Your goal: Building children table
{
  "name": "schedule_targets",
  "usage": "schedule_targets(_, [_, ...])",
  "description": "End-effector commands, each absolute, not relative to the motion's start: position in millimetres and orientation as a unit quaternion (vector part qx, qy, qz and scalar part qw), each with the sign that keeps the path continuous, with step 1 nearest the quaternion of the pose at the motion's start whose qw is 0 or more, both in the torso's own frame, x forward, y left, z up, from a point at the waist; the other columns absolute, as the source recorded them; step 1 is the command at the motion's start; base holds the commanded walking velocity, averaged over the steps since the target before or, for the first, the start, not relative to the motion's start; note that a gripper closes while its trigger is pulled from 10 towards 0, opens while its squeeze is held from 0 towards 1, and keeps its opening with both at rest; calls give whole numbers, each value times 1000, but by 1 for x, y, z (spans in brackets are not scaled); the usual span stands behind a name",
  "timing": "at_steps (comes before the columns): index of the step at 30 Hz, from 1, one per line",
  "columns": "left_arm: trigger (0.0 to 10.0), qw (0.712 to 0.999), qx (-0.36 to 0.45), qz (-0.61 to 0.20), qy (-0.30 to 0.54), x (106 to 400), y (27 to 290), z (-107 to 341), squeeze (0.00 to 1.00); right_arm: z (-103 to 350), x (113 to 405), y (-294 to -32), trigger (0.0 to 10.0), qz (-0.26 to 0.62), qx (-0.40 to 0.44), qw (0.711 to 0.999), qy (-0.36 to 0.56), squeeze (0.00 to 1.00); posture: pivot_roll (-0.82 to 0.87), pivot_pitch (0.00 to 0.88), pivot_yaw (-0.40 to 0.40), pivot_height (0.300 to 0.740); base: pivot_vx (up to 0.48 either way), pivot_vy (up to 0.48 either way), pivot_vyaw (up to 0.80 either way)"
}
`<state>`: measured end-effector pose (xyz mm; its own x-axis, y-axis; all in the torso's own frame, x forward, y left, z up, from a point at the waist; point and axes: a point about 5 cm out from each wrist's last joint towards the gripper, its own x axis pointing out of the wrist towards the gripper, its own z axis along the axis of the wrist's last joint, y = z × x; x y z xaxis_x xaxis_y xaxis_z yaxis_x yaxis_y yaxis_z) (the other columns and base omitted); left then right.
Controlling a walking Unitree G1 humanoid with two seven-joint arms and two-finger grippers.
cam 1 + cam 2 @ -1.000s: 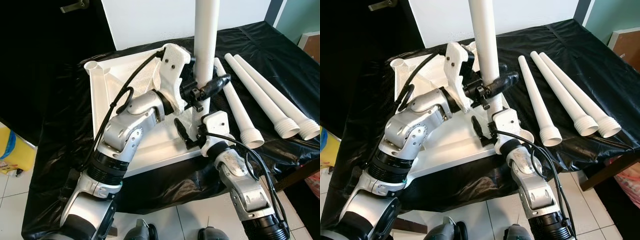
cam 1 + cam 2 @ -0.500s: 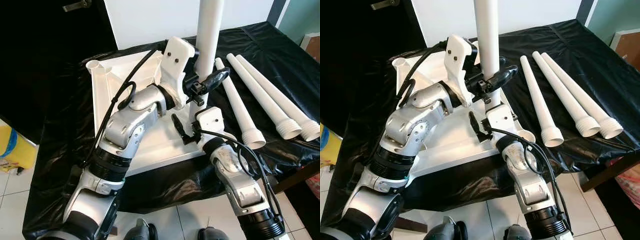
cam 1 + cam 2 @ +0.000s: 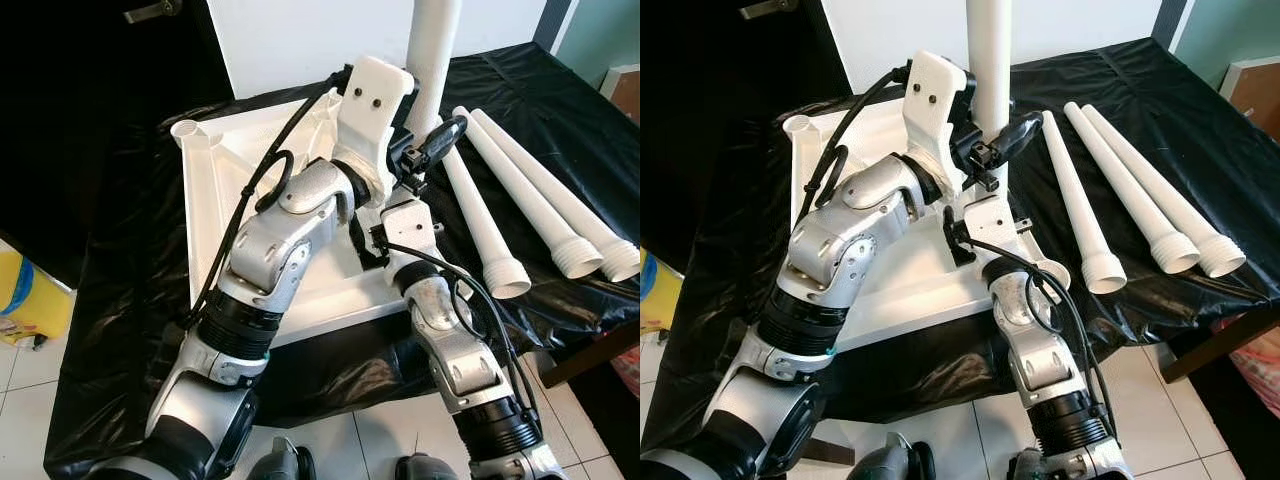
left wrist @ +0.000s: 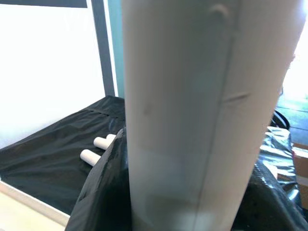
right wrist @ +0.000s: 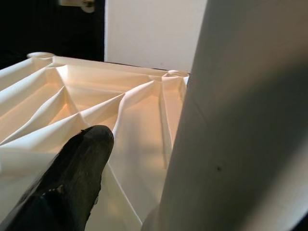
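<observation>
The upright table leg (image 3: 990, 60) stands in a corner of the upturned white tabletop (image 3: 215, 215), on a bench draped in black plastic (image 3: 1160, 120) over white floor tiles (image 3: 20, 400). The left gripper (image 3: 990, 135) clasps the leg; I cannot tell whether the right gripper (image 3: 962, 232) fingers are closed. 3 spare legs (image 3: 1120, 180) lie beside. The right wrist view reveals the tabletop's ribbed underside. Since 1 second ago, both arms have pushed farther forward.

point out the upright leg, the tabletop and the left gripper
upright leg (image 3: 990, 50), right eye view, upper shaft
tabletop (image 3: 210, 210), left eye view, left rim
left gripper (image 3: 432, 143), left eye view, between fingertips
</observation>
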<state>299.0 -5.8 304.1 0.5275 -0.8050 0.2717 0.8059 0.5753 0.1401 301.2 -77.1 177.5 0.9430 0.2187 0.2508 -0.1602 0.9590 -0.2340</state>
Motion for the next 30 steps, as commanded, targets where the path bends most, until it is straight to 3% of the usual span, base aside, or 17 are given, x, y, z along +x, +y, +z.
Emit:
schedule_targets(1, [10000, 875, 2, -458, -158, 300, -6, 309, 0, 179, 301, -71, 7490, 98, -105, 979, -146, 0, -77, 99, 78, 740, 0, 0, 0])
schedule_targets(2, [10000, 875, 2, -458, -158, 300, -6, 309, 0, 179, 301, -71, 5882, 98, -107, 978, -149, 0, -78, 98, 77, 740, 0, 0, 0])
schedule_targets(4, [10000, 875, 2, -458, -158, 300, -6, 309, 0, 179, 301, -72, 5882, 97, -109, 978, -150, 0, -78, 98, 77, 740, 0, 0, 0])
schedule_targets(5, [10000, 875, 2, -457, -158, 300, -6, 309, 0, 180, 302, -73, 1647, 94, -110, 978, -152, 0, -80, 98, 79, 740, 0, 0, 0])
schedule_targets(6, [10000, 876, 2, -456, -158, 300, -7, 310, 0, 180, 302, -73, 1647, 92, -111, 978, -153, 0, -80, 98, 79, 740, 0, 0, 0])
schedule_targets(7, [10000, 877, 2, -455, -157, 299, -7, 310, 0, 180, 302, -74, 0, 90, -113, 977, -155, 0, -81, 98, 80, 740, 0, 0, 0])
schedule_targets(21, [10000, 873, -4, -460, -159, 297, -8, 311, 0, 180, 306, -84, 0, 36, -93, 983, -152, 0, -78, 100, 85, 740, 0, 0, 0])
schedule_targets(22, [10000, 872, -8, -463, -158, 296, -8, 311, 1000, 180, 307, -86, 3922, 28, -92, 984, -151, 0, -78, 100, 85, 740, 0, 0, 0])
schedule_targets(23, [10000, 870, -15, -467, -158, 296, -8, 312, 1000, 180, 308, -88, 10000, 21, -91, 984, -149, 0, -82, 101, 89, 740, 0, 0, 0])
schedule_targets(29, [10000, 865, -28, -475, -161, 293, -9, 313, 1000, 180, 310, -96, 10000, 4, -87, 986, -142, 0, -86, 104, 91, 740, 0, 0, 0])
schedule_targets(30, [10000, 867, -27, -471, -162, 295, -9, 313, 349, 179, 310, -98, 10000, 0, -85, 986, -141, 0, -86, 104, 90, 740, 0, 0, 0])
